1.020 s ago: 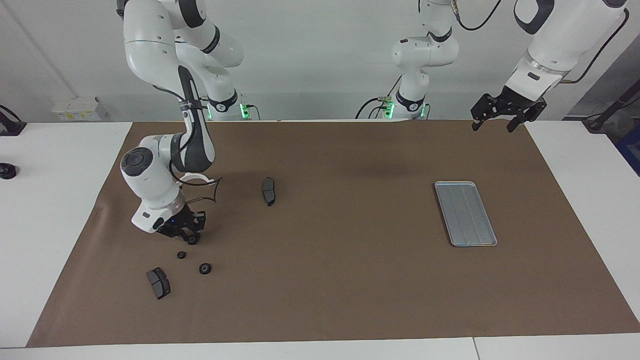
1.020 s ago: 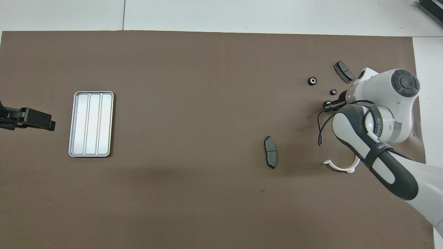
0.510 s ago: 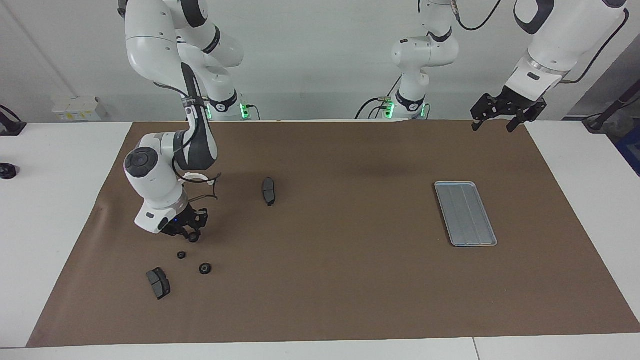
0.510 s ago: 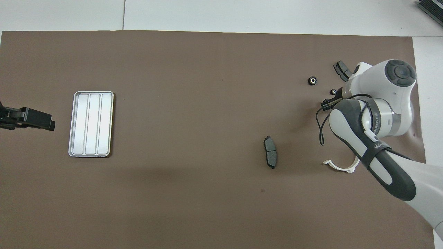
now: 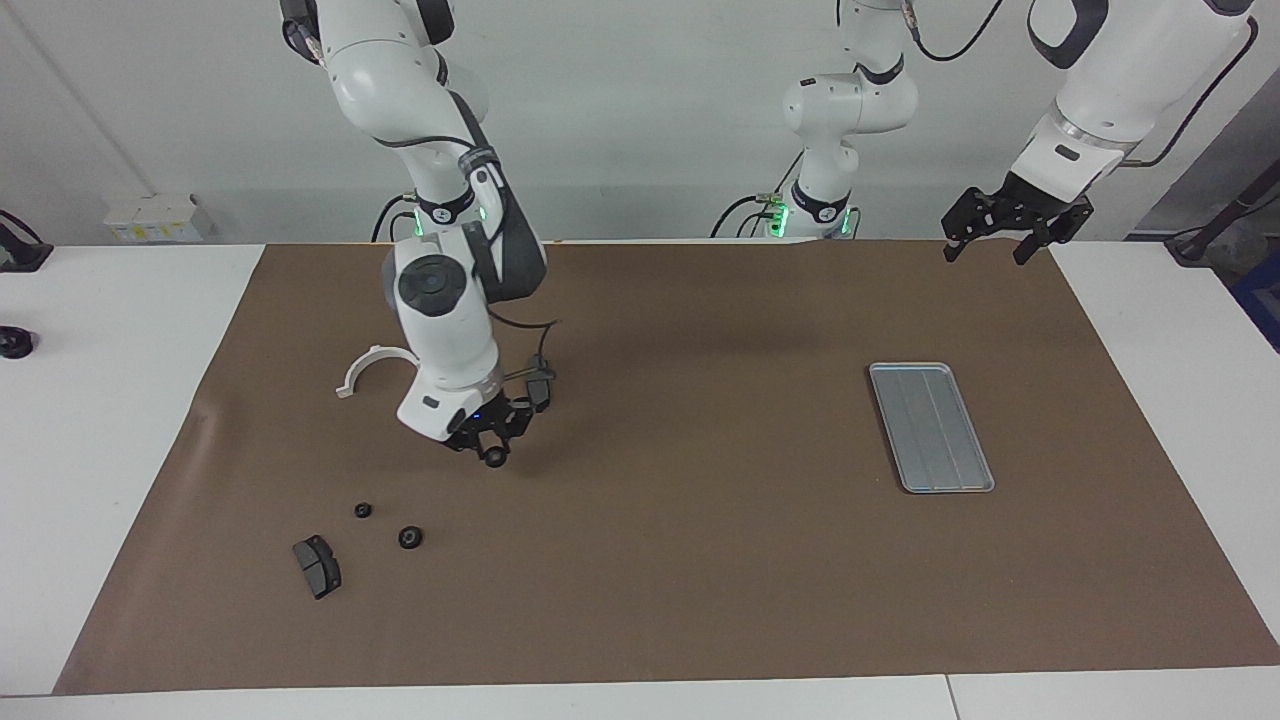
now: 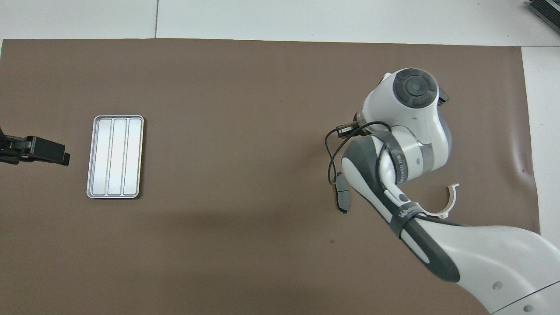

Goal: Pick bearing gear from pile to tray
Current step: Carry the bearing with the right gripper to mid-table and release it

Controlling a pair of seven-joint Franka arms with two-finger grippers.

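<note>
Right hand (image 5: 494, 452) clamped on gear (image 5: 494, 458), lifted off pile, now over mat; left hand (image 5: 1001, 232) unmoved, fingers apart.

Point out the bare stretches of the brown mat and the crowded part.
Bare: the wide stretch between the tray and the brake pad under the right hand, which holds a gear. Crowded: the right arm's end, with two gears, another pad and the white bracket. The open left hand waits.

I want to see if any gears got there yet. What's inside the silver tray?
Nothing. The tray shows only its bare ridged bottom, and nothing covers it. One gear hangs pinched in the right hand over the brown mat; two gears lie on the mat.
</note>
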